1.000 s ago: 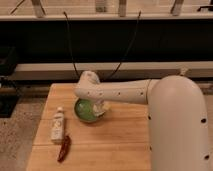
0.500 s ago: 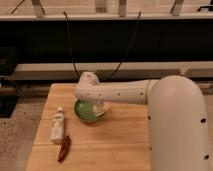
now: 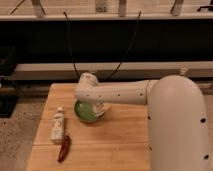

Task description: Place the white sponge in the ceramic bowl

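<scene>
The gripper (image 3: 99,107) hangs over the right side of the ceramic bowl (image 3: 85,111) on the wooden table (image 3: 120,135), fingers apparently nearly closed. The white sponge seems hidden beneath it; whether it is gripped, I cannot tell.

**One high camera, looking down over the arm**

A single view covers the scene, so no second view overlaps it. The camera sits high at the near right, behind the robot's white arm (image 3: 150,95), whose bulky near segment fills the right side. It faces forward and down across the wooden table (image 3: 120,140), toward a far dark wall and ledge. The gripper (image 3: 98,108) sits at mid-distance over the ceramic bowl (image 3: 84,112), left of centre. The table's near edge is cut off.
</scene>
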